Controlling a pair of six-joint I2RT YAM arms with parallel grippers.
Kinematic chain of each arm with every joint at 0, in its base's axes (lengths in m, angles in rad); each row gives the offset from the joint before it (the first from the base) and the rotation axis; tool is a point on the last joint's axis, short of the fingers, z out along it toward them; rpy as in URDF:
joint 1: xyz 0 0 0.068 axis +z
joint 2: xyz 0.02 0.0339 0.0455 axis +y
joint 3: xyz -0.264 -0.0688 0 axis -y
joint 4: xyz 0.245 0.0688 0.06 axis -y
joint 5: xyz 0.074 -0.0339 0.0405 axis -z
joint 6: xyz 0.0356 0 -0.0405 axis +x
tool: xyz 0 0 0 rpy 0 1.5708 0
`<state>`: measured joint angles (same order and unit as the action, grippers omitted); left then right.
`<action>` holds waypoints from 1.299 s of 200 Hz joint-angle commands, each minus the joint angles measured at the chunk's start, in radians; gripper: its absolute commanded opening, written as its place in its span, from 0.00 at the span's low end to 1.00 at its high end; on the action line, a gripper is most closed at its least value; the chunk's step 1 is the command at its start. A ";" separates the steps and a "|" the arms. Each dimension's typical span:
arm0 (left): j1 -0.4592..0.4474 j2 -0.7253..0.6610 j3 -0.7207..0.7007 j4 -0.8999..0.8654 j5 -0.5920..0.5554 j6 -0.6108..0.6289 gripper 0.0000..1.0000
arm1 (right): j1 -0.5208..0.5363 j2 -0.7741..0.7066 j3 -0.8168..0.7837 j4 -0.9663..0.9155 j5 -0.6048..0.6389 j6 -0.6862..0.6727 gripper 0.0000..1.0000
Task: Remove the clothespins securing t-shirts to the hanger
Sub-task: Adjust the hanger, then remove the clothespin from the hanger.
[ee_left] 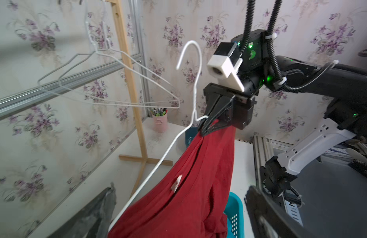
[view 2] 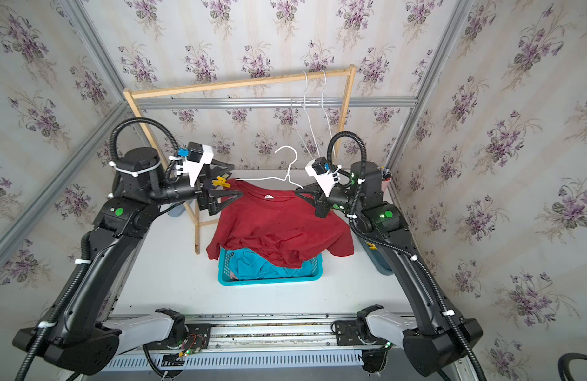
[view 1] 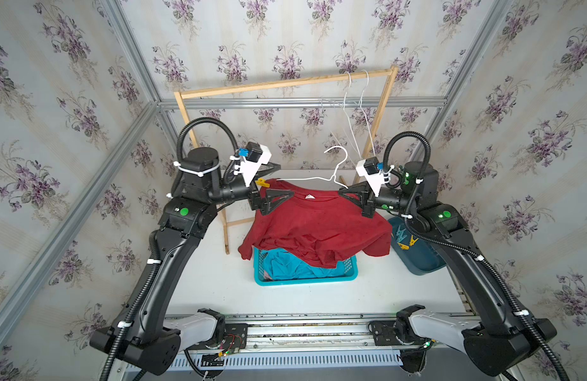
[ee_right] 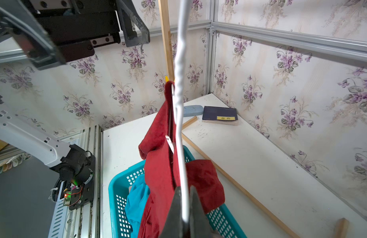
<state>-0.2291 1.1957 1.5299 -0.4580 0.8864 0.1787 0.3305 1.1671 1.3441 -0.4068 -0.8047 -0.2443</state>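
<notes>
A dark red t-shirt with a white neck label hangs on a white wire hanger held in the air, and its hem drapes over the teal basket. One yellow clothespin sits on the shirt's left shoulder. My left gripper is wide open above and in front of that shoulder, with both fingers on the near side of the cloth. My right gripper is shut on the hanger's wire at the other shoulder. A turquoise t-shirt lies in the basket.
A dark blue tray at the right holds loose yellow and light blue clothespins. A wooden rack behind carries two bare wire hangers. A pink cup and a notebook sit at the back corners.
</notes>
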 commanded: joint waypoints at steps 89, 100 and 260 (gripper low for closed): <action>0.304 -0.062 -0.187 -0.099 0.244 0.372 0.98 | -0.100 0.013 0.083 -0.139 -0.303 -0.182 0.00; 0.305 -0.049 -0.187 -0.099 0.265 0.370 0.99 | -0.101 0.013 0.085 -0.147 -0.318 -0.184 0.00; 0.309 -0.003 -0.198 -0.099 0.461 0.326 0.56 | -0.110 0.020 0.103 -0.112 -0.389 -0.138 0.00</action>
<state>0.0788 1.2053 1.3342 -0.5560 1.3201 0.4950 0.2222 1.1862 1.4448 -0.5549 -1.1625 -0.3695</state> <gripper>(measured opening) 0.558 0.049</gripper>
